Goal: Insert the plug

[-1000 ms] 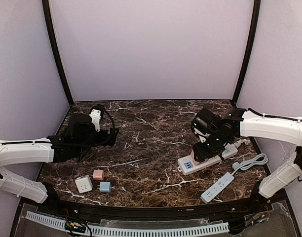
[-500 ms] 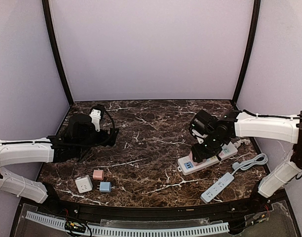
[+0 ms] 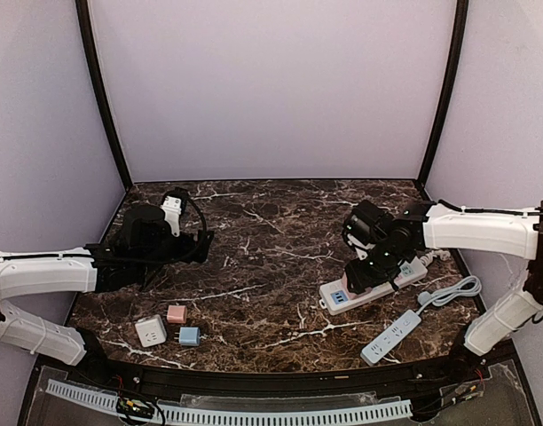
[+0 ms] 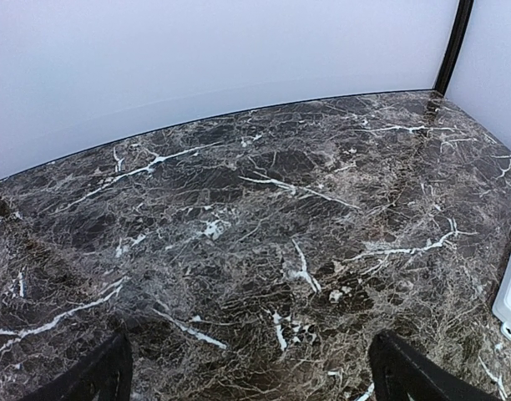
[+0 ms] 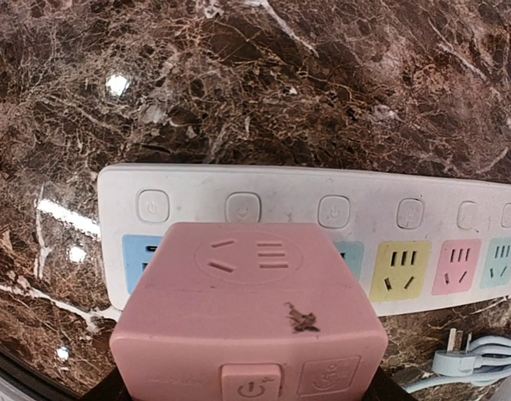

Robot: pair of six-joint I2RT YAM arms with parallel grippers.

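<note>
Right wrist view: right gripper (image 3: pixel 364 272) clamped on pink plug cube (image 5: pixel 247 309), held over white power strip (image 5: pixel 322 209) near its blue-socket end; seated or not, can't tell. Left gripper (image 4: pixel 251 380) spread apart, holding nothing, above marble table (image 4: pixel 239 209).

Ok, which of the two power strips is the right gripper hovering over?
The power strip with coloured sockets, farther back; the right gripper holds a pink adapter cube over it. The plain white power strip lies nearer the front edge.
</note>
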